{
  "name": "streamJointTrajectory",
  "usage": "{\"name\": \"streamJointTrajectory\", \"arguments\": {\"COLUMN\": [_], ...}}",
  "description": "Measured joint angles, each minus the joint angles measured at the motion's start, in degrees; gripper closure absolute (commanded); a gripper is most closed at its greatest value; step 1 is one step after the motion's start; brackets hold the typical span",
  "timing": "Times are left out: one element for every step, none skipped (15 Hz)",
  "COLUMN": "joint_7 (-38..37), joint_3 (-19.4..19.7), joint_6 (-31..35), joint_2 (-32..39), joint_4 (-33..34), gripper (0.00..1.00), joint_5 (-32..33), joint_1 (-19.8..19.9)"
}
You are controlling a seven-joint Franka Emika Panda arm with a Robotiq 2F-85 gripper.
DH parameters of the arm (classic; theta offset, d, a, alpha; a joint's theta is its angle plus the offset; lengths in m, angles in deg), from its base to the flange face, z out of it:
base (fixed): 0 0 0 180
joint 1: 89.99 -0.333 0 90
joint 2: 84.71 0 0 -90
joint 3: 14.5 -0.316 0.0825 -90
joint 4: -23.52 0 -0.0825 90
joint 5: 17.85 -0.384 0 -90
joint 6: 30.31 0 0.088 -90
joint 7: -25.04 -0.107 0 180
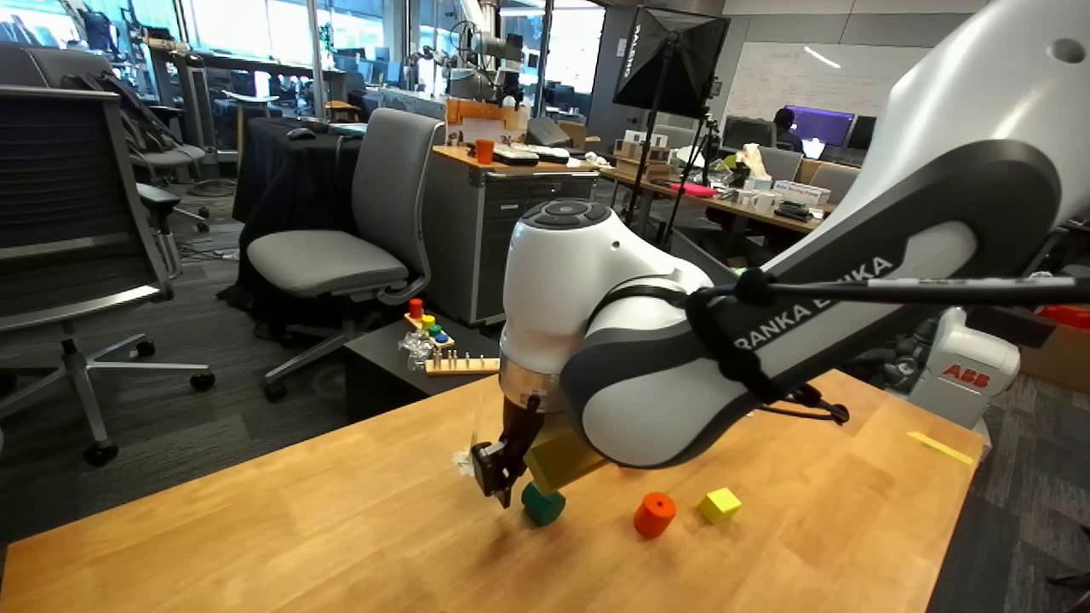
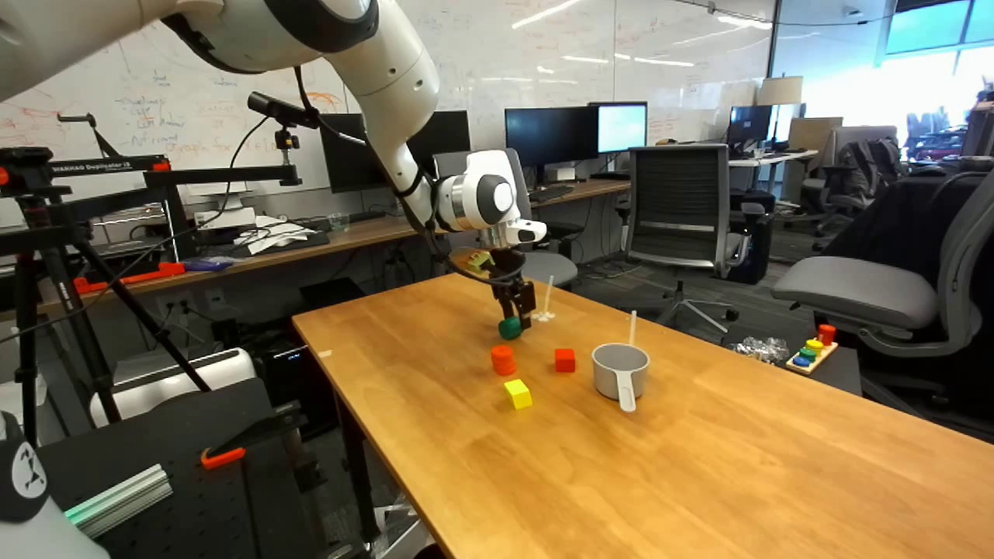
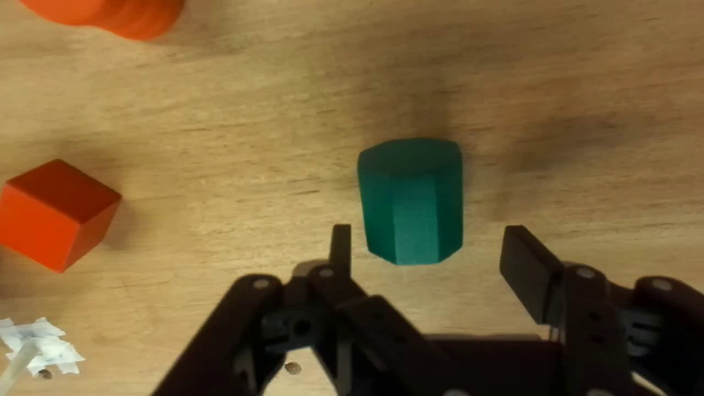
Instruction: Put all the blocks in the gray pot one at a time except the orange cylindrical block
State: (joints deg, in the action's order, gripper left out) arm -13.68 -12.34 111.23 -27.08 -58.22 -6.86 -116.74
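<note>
Green block (image 3: 412, 203), one, faceted, on the bench (image 2: 738, 481), partly between the fingers (image 3: 529, 272) in the wrist view; whether it stands or lies is hard to tell. Fingers, one pair, parted wider than the block, a tip to either side, nothing held. Red block (image 2: 564, 360), one, between the orange cylindrical block (image 2: 503, 360) and the gray pot (image 2: 606, 380) in an exterior view. Yellow block (image 2: 518, 394), one, near the orange cylindrical block, the latter excluded from the lot. Step in hand, by judgement: taking up the green block. Handling: it shows nearer one finger than the other, so fingers best centred first, set low along opposite facets, closed evenly, raised straight up, then carried high to the gray pot
</note>
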Motion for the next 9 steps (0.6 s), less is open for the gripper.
{"name": "streamJointTrajectory", "arguments": {"joint_7": [-0.04,-0.09,-0.17,-0.33,-0.51,-0.76,-1.07,-1.36,-1.79], "joint_3": [0.0,0.0,0.0,0.0,0.0,0.0,0.0,0.0,0.04], "joint_6": [0.0,0.0,0.0,0.06,0.2,0.36,0.53,0.72,1.0], "joint_2": [0.14,0.16,0.16,0.15,0.15,0.15,0.15,0.14,0.08], "joint_4": [0.3,0.48,0.62,0.69,0.69,0.69,0.68,0.67,0.66], "gripper": [0.67,0.74,0.81,0.9,0.96,1.0,1.0,1.0,0.93], "joint_5": [-0.46,-1.04,-1.8,-2.69,-3.52,-4.07,-4.58,-4.92,-5.08], "joint_1": [0.0,0.01,0.02,0.02,0.04,0.04,0.06,0.1,0.14]}}
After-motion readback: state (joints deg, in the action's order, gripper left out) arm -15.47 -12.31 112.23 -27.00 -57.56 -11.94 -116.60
